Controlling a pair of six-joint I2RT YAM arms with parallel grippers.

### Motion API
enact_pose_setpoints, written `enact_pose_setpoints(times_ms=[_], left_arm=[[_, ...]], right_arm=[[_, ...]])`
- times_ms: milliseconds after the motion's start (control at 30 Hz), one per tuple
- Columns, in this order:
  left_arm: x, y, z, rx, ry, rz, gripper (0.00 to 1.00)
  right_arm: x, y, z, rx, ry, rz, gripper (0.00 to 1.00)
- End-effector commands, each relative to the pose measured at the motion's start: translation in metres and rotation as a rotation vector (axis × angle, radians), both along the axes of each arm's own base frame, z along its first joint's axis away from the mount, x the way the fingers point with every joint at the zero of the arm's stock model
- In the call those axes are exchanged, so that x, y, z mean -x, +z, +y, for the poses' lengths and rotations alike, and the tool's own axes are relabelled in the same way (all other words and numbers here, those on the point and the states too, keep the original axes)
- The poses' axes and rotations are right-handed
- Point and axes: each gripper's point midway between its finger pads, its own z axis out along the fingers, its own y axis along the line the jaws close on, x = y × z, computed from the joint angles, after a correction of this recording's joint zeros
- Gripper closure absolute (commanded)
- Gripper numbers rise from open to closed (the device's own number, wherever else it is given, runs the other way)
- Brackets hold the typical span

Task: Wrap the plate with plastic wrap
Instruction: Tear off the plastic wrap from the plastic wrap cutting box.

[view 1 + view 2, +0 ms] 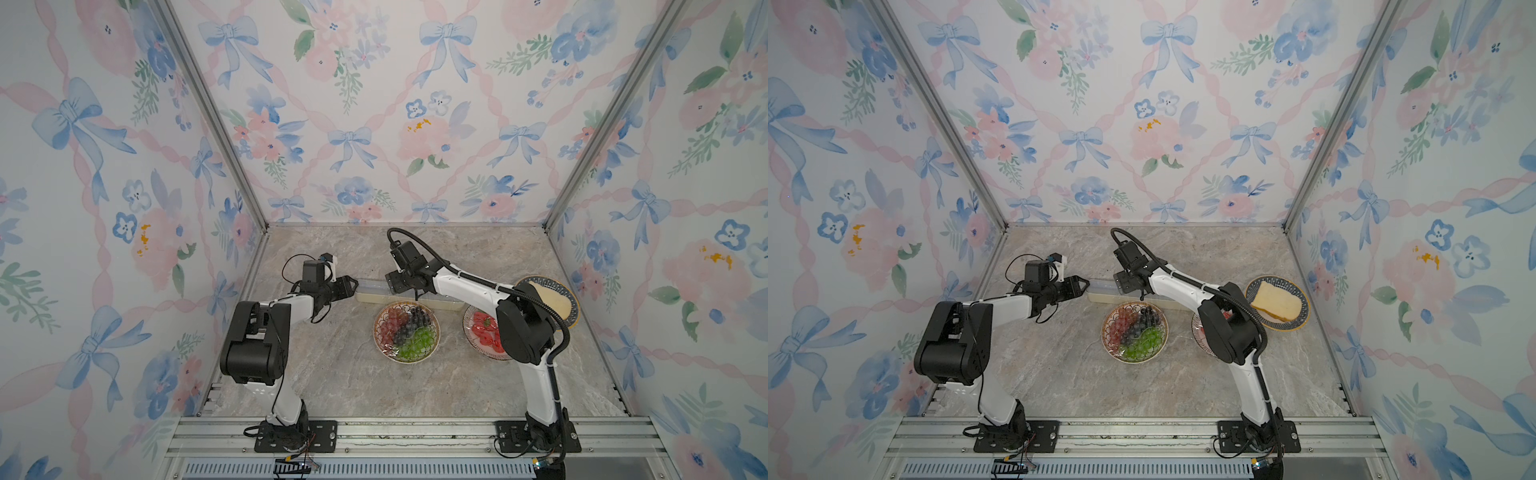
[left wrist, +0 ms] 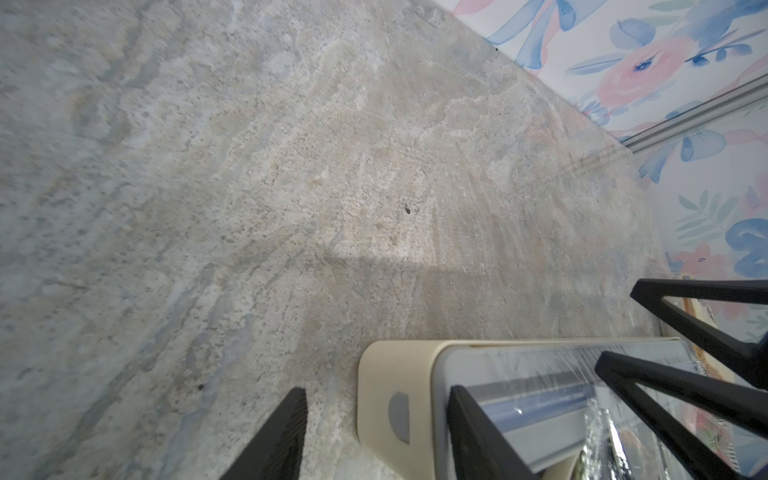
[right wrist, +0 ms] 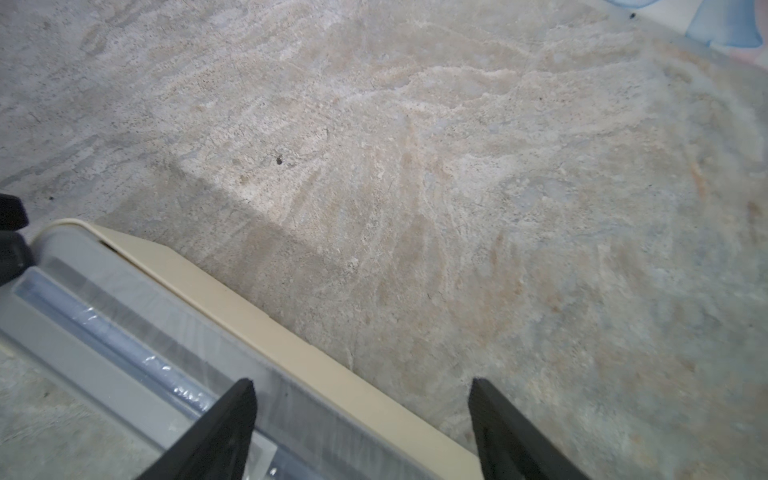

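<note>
Plastic wrap box (image 1: 372,293) lies long-axis left–right (left pincer (image 2: 376,390), right pincer (image 3: 361,380) spread).

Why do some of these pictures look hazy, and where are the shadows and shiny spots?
Left wrist view: the table looks soft, and the plastic wrap glints white over the box. Right wrist view: a straight-edged shadow lies on the table beside the box. Both top views: even light, wall frames splaying outward.
</note>
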Motion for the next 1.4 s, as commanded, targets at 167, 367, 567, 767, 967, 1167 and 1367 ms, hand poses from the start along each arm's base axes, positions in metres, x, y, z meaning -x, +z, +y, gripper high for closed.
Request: enact_pose_setpoints(times_ms=[167, 367, 567, 767, 967, 1167, 1367], left_arm=[[0.011, -0.024, 0.008, -0.051, 0.025, 0.087, 0.44], [0.012, -0.024, 0.007, -0.049, 0.023, 0.086, 0.44], [0.012, -0.023, 0.007, -0.049, 0.022, 0.085, 0.44], [0.011, -0.023, 0.007, -0.051, 0.023, 0.083, 0.44], [0.011, -0.023, 0.008, -0.052, 0.024, 0.083, 0.44], [0.011, -0.022, 0.009, -0.055, 0.027, 0.082, 0.44], [0.011, -0.023, 0.010, -0.061, 0.029, 0.082, 0.44]], right_arm=[[0.010, -0.002, -0.003, 0.021, 0.024, 0.031, 0.17], [0.006, 0.006, 0.008, -0.011, 0.028, 0.012, 0.16], [0.010, 0.000, 0.015, -0.020, 0.040, 0.025, 0.13], [0.012, -0.002, 0.018, -0.039, 0.048, 0.034, 0.08], [0.012, -0.003, 0.018, -0.032, 0.047, 0.039, 0.09], [0.013, -0.008, 0.006, 0.003, 0.019, 0.045, 0.15], [0.017, -0.013, -0.010, 0.052, 0.010, 0.055, 0.16]])
